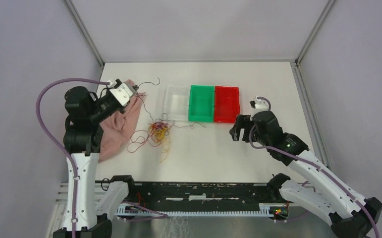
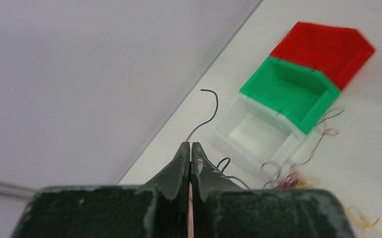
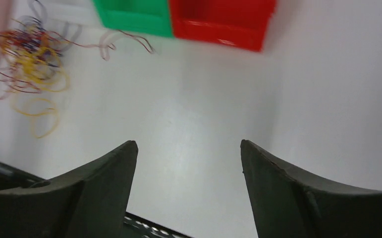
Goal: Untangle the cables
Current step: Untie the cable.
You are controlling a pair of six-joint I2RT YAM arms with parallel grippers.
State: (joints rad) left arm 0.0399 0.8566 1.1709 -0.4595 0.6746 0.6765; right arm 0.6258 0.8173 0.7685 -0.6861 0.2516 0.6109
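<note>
The cables lie as a tangle of red, orange-yellow and dark strands on the white table, in front of the clear bin. My left gripper hovers over the pink cloth, shut on one dark cable whose free end curls toward the back. In the left wrist view this dark cable rises out of the closed gripper. My right gripper stands open in front of the red bin with nothing between its fingers. In the right wrist view the gripper is wide apart over bare table, with the tangle far to its left.
A clear bin, a green bin and a red bin stand side by side at mid-table. A pink cloth lies at the left under the left arm. Grey walls enclose the table on three sides.
</note>
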